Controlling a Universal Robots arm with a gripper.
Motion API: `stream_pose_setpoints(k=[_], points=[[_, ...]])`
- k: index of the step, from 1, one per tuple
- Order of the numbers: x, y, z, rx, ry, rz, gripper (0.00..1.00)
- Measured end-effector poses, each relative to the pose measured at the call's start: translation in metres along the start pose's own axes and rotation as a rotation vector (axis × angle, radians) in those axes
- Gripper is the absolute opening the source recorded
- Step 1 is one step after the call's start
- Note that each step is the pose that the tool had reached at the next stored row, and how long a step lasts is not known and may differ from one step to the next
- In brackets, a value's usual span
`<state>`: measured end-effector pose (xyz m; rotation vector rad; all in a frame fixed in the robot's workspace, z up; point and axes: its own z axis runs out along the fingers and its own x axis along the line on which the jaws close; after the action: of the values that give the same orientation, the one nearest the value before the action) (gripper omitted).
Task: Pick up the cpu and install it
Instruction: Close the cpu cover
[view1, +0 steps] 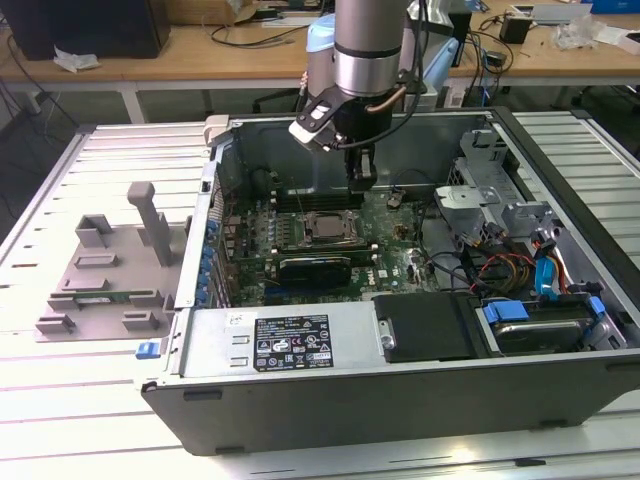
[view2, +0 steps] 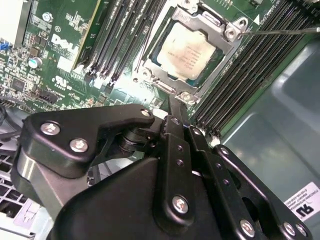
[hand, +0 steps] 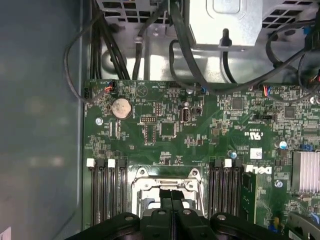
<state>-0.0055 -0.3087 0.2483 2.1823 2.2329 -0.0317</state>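
The cpu (view1: 322, 228) lies flat inside its socket on the green motherboard (view1: 395, 235) of the open computer case. In the second wrist view the cpu (view2: 187, 52) shows its dull silver top, ringed by the metal socket frame (view2: 227, 32). My gripper (view1: 362, 183) hangs above the board, just behind the socket and toward the exterior view's right of it. Its fingers (view2: 174, 112) are shut with nothing between them. In the first wrist view the gripper (hand: 171, 196) sits over the near edge of the socket frame (hand: 165, 181).
Black memory slots (view2: 120, 40) flank the socket on both sides. The case walls (view1: 215, 190) enclose the board. A drive cage and cables (view1: 500, 225) fill the exterior view's right, and the power supply (view1: 290, 340) sits in front. A grey fixture (view1: 110, 265) stands on the table at the left.
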Motion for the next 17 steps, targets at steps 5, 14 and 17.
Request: stream_pose_setpoints(k=[5,14,17], points=[[0.0002,-0.0071,0.0075,-0.0001,0.0001,0.0,0.11],[-0.0029,-0.0165,0.0174,0.0007,0.0,0.0,0.11],[-0.0029,-0.0214,0.0243,0.0008,-0.0001,-0.001,0.11]])
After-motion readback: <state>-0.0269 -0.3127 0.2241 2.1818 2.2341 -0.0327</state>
